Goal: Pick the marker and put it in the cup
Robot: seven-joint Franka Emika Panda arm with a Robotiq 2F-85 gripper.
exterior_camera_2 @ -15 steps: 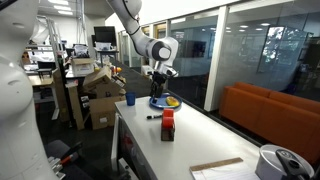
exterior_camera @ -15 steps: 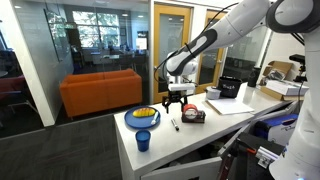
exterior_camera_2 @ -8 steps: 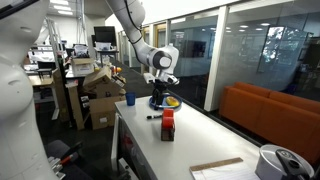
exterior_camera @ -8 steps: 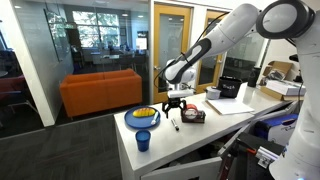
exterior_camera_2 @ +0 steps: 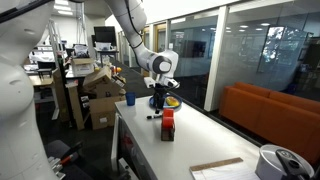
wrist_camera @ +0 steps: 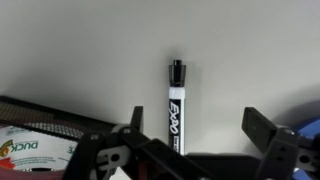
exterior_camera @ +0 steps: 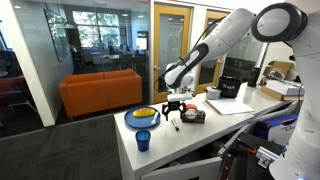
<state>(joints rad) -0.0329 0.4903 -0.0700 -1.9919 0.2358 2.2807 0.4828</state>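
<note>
The marker (wrist_camera: pixel 175 105), black with a white label, lies on the white table; it also shows in both exterior views (exterior_camera: pixel 174 124) (exterior_camera_2: pixel 152 116). My gripper (wrist_camera: pixel 198 128) is open and hangs just above it, with the marker between the fingers and nearer the left one (wrist_camera: pixel 135 120). The gripper also shows in both exterior views (exterior_camera: pixel 176 108) (exterior_camera_2: pixel 158 104). The small blue cup (exterior_camera: pixel 143 140) (exterior_camera_2: pixel 130 99) stands upright near the table's end, apart from the gripper.
A wide blue plate (exterior_camera: pixel 129 119) (exterior_camera_2: pixel 156 103) with yellow contents sits near the cup and the marker. A red-and-black tape roll (exterior_camera: pixel 193 116) (exterior_camera_2: pixel 167 125) (wrist_camera: pixel 30 150) lies close beside the marker. Papers and boxes (exterior_camera: pixel 232 95) lie farther along the table.
My gripper has come down toward the marker and stays open. The marker, cup and plate have not moved.
</note>
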